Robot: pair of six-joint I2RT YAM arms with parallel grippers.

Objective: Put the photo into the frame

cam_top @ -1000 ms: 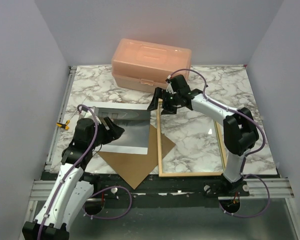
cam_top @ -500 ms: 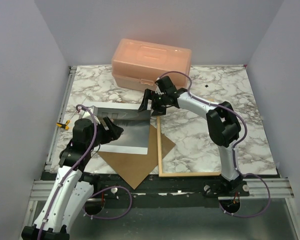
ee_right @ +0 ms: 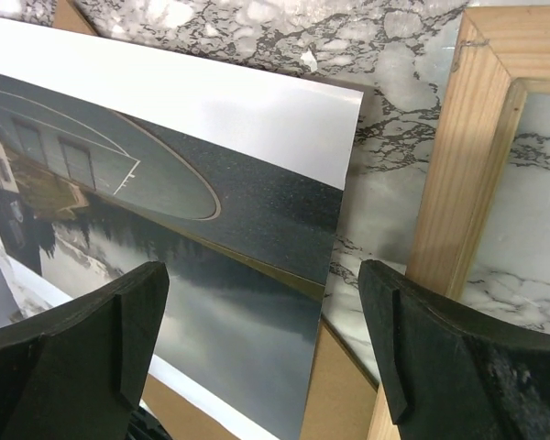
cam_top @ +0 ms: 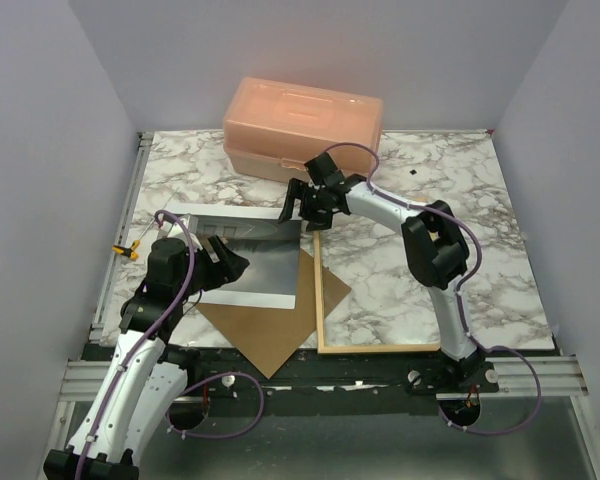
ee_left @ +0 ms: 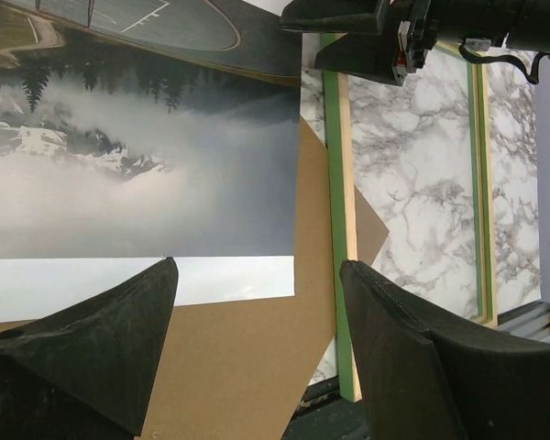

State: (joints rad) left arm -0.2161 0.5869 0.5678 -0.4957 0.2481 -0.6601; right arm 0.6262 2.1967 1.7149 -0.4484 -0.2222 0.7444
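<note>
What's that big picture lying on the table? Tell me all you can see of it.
The photo is a large glossy rectangular print: grey cloud, dark trees, a road, white borders. It lies face up on the marble table, its near right corner overlapping a brown board, just left of the frame without touching it. The right tool hangs open above its far right corner, the left tool open over its middle; neither grips it.

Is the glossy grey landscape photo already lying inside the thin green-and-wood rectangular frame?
No, the photo lies left of the frame, partly over the brown backing board.
</note>
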